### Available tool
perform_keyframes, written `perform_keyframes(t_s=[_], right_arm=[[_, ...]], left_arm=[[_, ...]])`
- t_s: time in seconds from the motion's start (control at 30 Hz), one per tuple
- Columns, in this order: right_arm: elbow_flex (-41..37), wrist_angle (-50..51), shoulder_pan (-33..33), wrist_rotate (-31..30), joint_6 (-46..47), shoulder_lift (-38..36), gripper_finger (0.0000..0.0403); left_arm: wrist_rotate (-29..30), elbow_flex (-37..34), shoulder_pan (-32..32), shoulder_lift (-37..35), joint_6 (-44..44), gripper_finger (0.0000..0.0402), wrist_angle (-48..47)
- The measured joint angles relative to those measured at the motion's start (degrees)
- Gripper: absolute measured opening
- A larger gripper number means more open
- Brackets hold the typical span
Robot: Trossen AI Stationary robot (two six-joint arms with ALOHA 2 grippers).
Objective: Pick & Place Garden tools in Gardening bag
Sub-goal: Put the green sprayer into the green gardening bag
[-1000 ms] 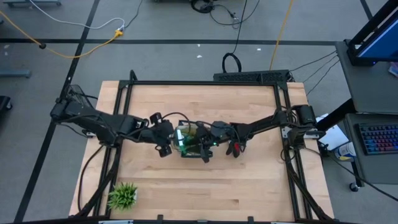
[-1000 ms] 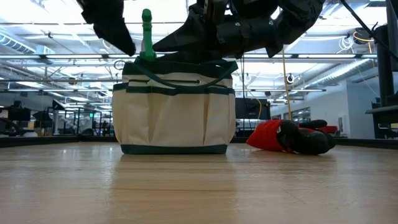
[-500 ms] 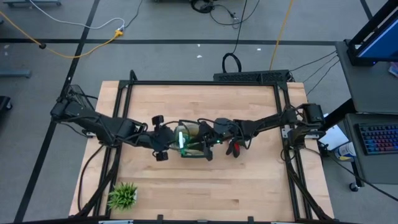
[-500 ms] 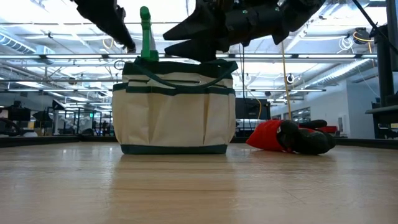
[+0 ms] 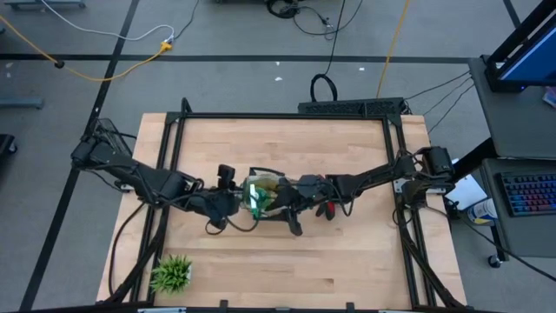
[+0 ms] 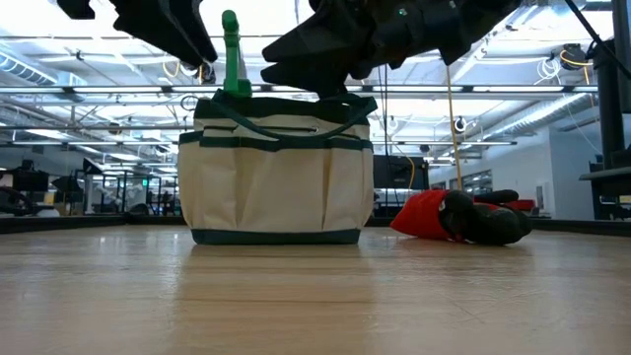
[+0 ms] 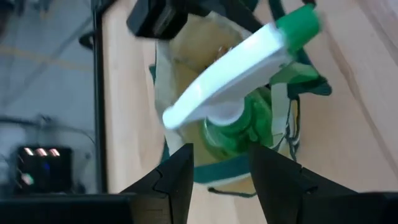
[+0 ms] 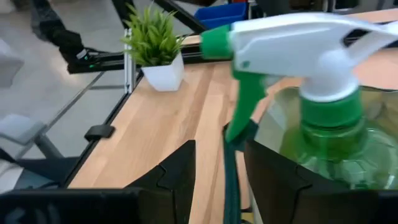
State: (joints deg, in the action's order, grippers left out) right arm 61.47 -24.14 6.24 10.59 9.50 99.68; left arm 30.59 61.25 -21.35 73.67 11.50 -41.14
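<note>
The cream gardening bag with green trim stands upright mid-table. The green spray bottle with a white trigger head stands upright in the bag's left end, its top above the rim. The red-and-black gloves lie on the table just right of the bag. My left gripper is open and empty, above and to the near left of the bag, facing the bottle. My right gripper is open and empty, above the bag's near right side, with the bottle's head just ahead of it.
A small potted green plant stands at the table's near left corner. A black frame rail runs round the tabletop. Bare wood lies in front of the bag toward the near edge.
My left gripper has turned toward the bottle, shifted slightly toward the near edge and risen a little. My right gripper has lifted slightly off the bag's rim and shifted toward the near edge. The spray bottle and bag have stayed where they were.
</note>
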Motion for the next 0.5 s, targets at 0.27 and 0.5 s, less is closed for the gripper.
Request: perform_keyframes(t_s=[0.27,0.5], right_arm=[[0.00,-0.02,0.37,-0.02,-0.82,0.00,0.0130],[0.00,-0.05,0.37,-0.08,-0.82,0.00,0.0130]], left_arm=[[1.19,0.00,-0.16,-0.02,14.35,0.0159,7.30],[-1.88,0.00,0.00,0.40,34.58,0.0159,10.47]])
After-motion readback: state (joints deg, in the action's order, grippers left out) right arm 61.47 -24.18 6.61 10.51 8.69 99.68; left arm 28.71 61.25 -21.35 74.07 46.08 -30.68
